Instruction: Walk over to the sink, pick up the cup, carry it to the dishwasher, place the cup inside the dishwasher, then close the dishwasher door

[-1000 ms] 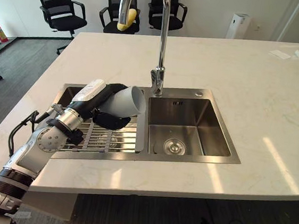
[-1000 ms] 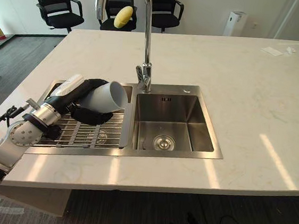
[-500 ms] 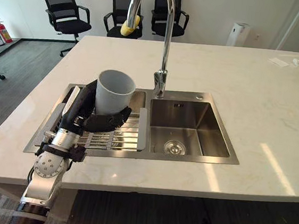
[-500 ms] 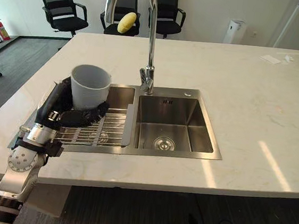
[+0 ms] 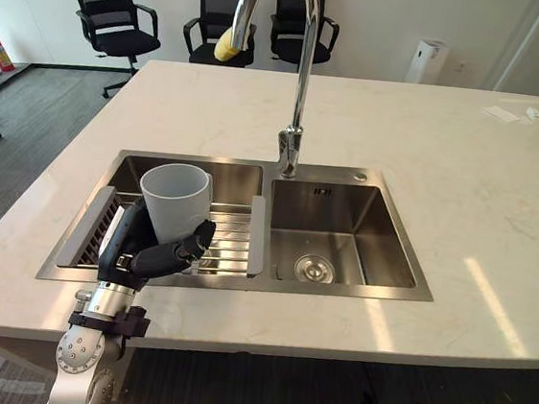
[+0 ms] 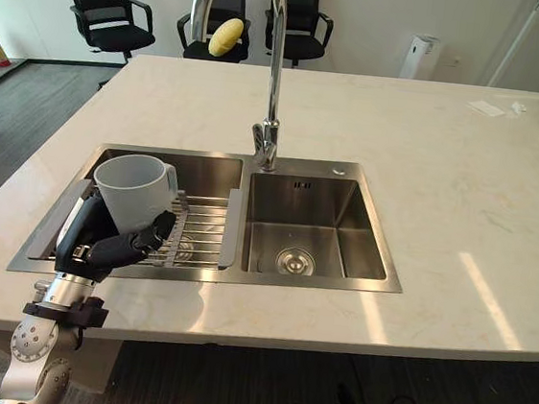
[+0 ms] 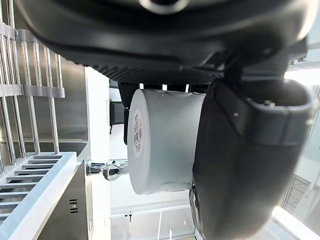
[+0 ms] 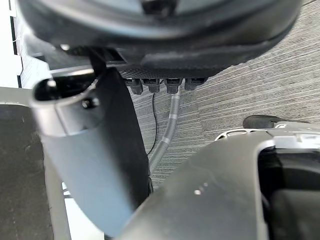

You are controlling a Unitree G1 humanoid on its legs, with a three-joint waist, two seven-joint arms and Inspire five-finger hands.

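Note:
A grey cup (image 5: 175,197) stands upright in the air over the front of the sink's left basin (image 5: 243,175). My left hand (image 5: 148,252) is shut on it, fingers behind it and thumb across its lower front. The left wrist view has the cup (image 7: 160,145) side-on between palm and thumb (image 7: 245,150). The same cup (image 6: 136,188) and left hand (image 6: 101,242) appear in the right eye view. My right hand (image 8: 100,150) hangs idle over grey carpet, fingers relaxed, holding nothing.
A wire drying rack (image 5: 232,241) lies across the left basin under the cup. The tall chrome faucet (image 5: 299,89) rises behind the sink's divider. The right basin (image 5: 343,234) has a drain. The pale stone counter (image 5: 464,184) spreads right; office chairs (image 5: 111,12) stand beyond.
The cup went from lying tilted, mouth toward the faucet, to upright. My left hand then drew it back, toward the sink's front edge. The camera has shifted a little.

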